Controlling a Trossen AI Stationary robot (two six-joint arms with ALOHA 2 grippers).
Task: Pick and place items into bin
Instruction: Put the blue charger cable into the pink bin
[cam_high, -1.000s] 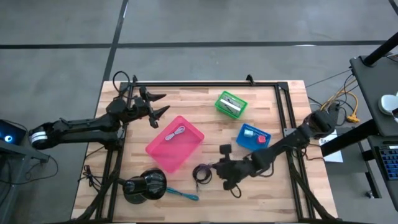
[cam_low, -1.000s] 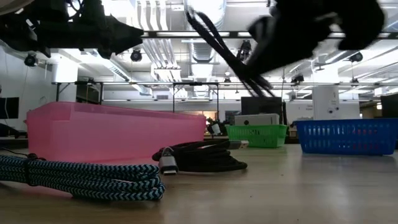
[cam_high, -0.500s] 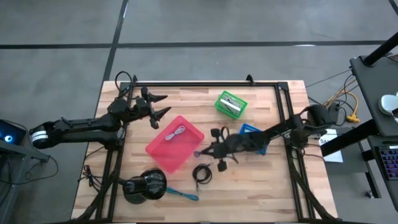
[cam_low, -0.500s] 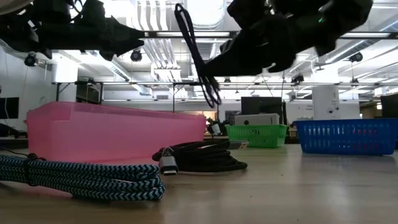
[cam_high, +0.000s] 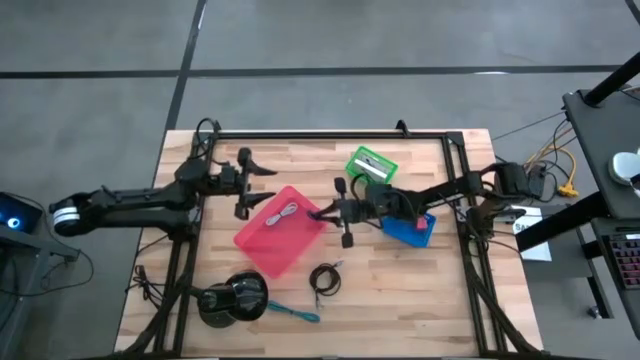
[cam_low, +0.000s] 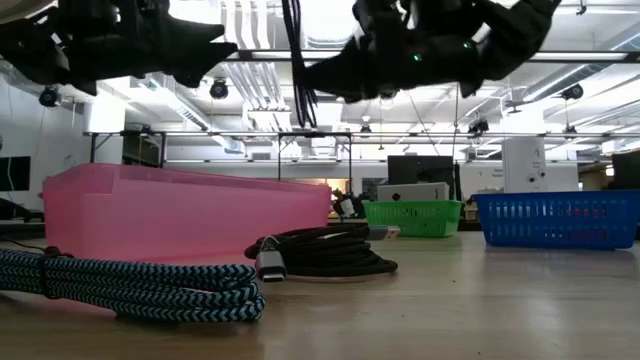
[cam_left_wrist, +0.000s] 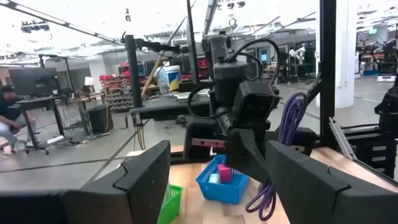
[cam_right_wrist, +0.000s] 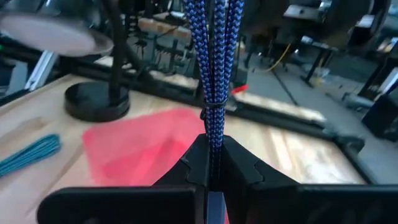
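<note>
I've got the right end effector (cam_high: 322, 213) pinching the purple cord (cam_left_wrist: 281, 155) mid-frame, right at the pink bin's (cam_high: 262, 254) edge. Release now and the dangling loop could snag the rim and spill onto the table (cam_high: 420, 300). Left end effector (cam_high: 245, 185), spread, waits upper left.

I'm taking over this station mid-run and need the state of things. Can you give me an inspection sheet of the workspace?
Surface: wooden table, slatted top.
Job's things: pink bin holds a whitish cord; purple cord hangs in the right gripper at the bin's edge; black cord and teal cord lie on the table.
Clutter: large black round object; green basket; blue basket.
Grippers: right shut on the purple cord; left gripper open, waiting beside the bin.
Cables: loose wires off the table's right.
Surroundings: lab room; a seated person far off.
</note>
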